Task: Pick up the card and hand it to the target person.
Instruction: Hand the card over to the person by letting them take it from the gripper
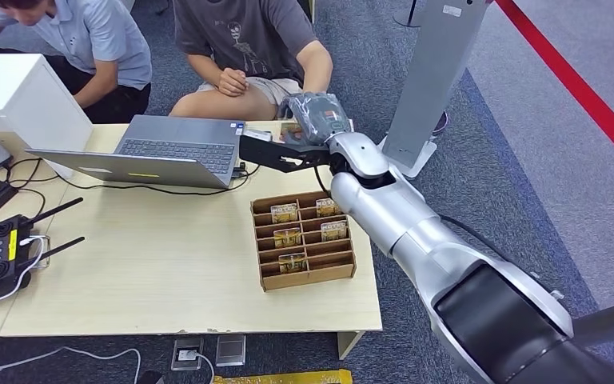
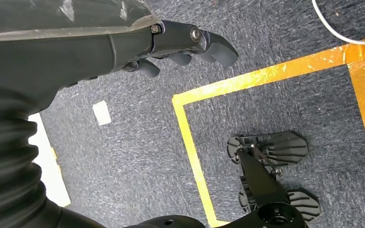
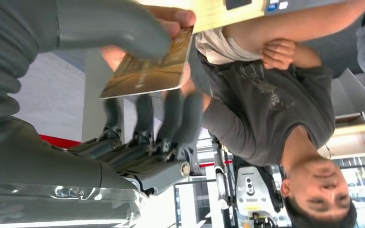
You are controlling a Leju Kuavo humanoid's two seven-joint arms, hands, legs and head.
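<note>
Right hand [image 3: 123,71] opened to let go of the gold card [image 3: 147,66]; person's hand [image 3: 173,21] touched its 12 o'clock edge. Thin, stiff, slick: grip the faces. Left hand [image 2: 171,47] empty, fingers loosely curled.

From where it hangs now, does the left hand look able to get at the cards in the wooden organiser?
Probably not as things stand: the left hand hangs over the carpet beside the robot's body, while the wooden organiser sits on the table, up on the right side.
</note>
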